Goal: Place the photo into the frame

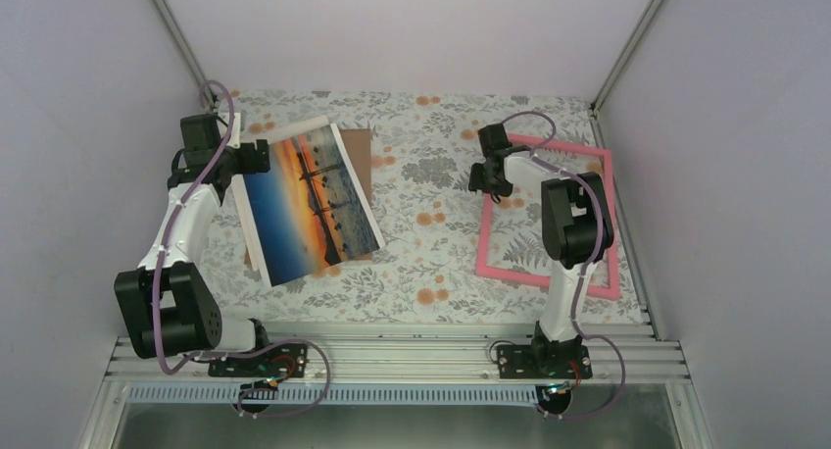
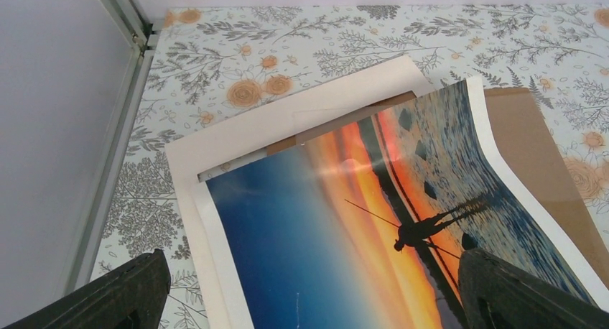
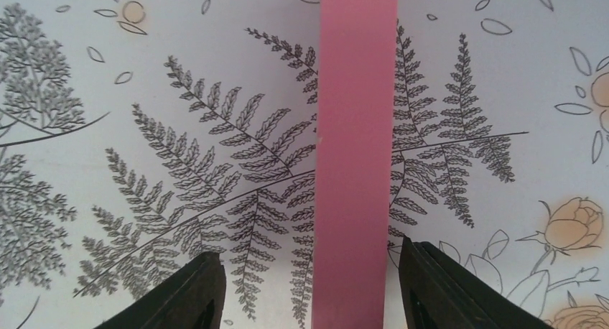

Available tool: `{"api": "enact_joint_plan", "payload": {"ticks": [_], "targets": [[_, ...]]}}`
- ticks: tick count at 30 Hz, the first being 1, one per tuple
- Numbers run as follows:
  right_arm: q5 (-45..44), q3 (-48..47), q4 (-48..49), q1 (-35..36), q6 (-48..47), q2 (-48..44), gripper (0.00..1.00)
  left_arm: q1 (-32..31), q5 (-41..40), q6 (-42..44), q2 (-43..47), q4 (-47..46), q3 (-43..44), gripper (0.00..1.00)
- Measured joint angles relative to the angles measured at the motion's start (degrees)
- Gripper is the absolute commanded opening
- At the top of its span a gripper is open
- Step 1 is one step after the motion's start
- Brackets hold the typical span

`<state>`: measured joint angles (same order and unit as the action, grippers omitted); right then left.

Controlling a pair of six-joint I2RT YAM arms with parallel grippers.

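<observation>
The photo (image 1: 309,199), an orange sunset over blue water, lies tilted at the left on a brown cardboard board (image 1: 359,147). My left gripper (image 1: 251,159) hovers at the photo's far left corner. Its wrist view shows the left gripper (image 2: 310,258) open wide, with the photo (image 2: 345,221) lying below the gap. The pink frame (image 1: 485,235) lies flat at the right. My right gripper (image 1: 487,181) is down at its left bar, near the far corner. Seen from the wrist, the right gripper (image 3: 309,251) is open astride the frame bar (image 3: 357,149). The right finger (image 3: 431,286) is near the bar's edge and the left finger (image 3: 194,293) stands apart.
A white sheet (image 2: 287,121) and the cardboard (image 2: 535,146) stick out from under the photo. The floral tabletop (image 1: 431,263) is boxed in by pale walls, with metal posts (image 1: 176,32) at the back corners and a rail (image 1: 392,356) along the near edge.
</observation>
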<state>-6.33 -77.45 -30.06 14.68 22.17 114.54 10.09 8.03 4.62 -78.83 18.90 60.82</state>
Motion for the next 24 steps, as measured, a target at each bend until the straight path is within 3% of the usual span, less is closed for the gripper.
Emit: {"api": "enact_joint_plan", "payload": {"ticks": [6, 15, 20, 24], "targets": [[-1.07, -1.14, 0.0, 0.13, 0.76, 2.08, 0.49, 0.0, -0.52, -0.2, 0.39, -0.26, -0.22, 1.0], [-0.79, -5.81, -2.4, -0.02, 1.53, 4.52, 0.25, 0.0, -0.52, -0.17, 0.39, -0.39, -0.22, 1.0], [4.81, -13.53, -5.11, -0.17, 1.49, 4.98, 0.15, -0.04, 0.76, 0.07, 0.39, 0.04, 0.26, 1.0], [12.68, -19.37, -4.09, -0.11, 1.68, 3.43, 0.14, -0.39, 3.13, 0.74, 0.55, 0.42, 2.12, 1.0]]}}
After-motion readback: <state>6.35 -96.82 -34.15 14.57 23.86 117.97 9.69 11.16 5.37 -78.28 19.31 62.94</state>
